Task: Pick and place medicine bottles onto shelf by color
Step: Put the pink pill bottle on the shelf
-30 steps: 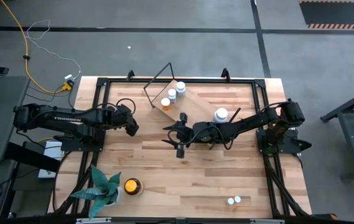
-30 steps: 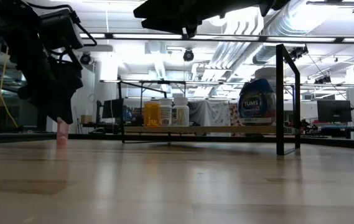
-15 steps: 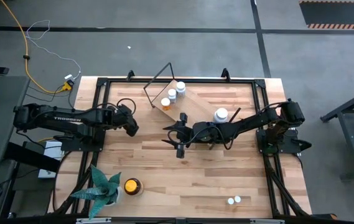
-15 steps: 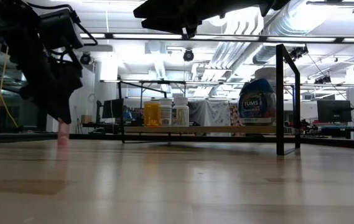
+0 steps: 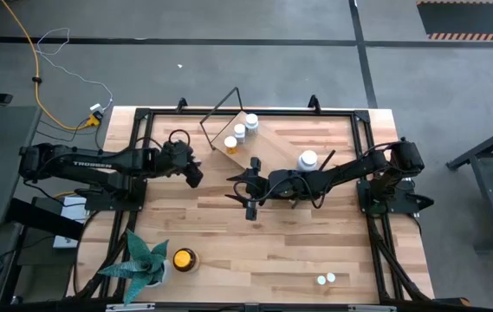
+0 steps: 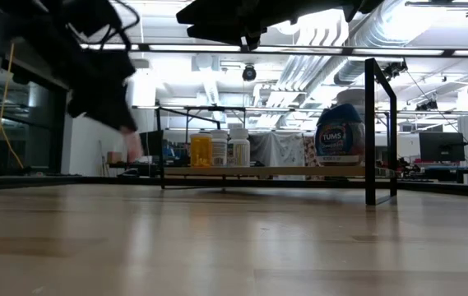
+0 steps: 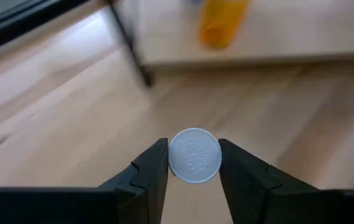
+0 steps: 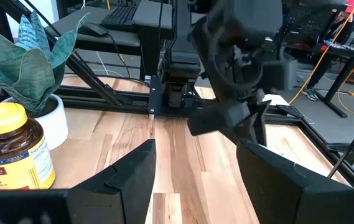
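Observation:
My left gripper [image 5: 194,176] is over the table's left half, shut on a small bottle with a white cap [image 7: 194,155]. In the low view the bottle's pinkish body [image 6: 132,146] hangs blurred above the table. The shelf [image 5: 248,137], a light wood board with dark wire ends, lies at the far middle. On its left end stand an orange bottle [image 5: 230,144] and two white ones [image 5: 240,132]. My right gripper [image 5: 244,189] hovers open near the table's middle, holding nothing. My left gripper pinches the white cap's ribbed rim [image 7: 172,157] between its two fingers, one on each side. The fingers slant down from the table's left. The bottle hangs below them, clear of the table.
A large white-capped bottle [image 5: 308,160] stands on the shelf's right end, under my right arm. An amber bottle with a yellow cap [image 5: 183,258] and a green plant [image 5: 142,260] are at the near left. Two small white-capped bottles [image 5: 326,279] stand near the right front edge.
My left gripper has risen and gone toward the table's right, toward the shelf, tipping less steeply down. The small bottle, which stood on the table under it, is now lifted clear and carried along.

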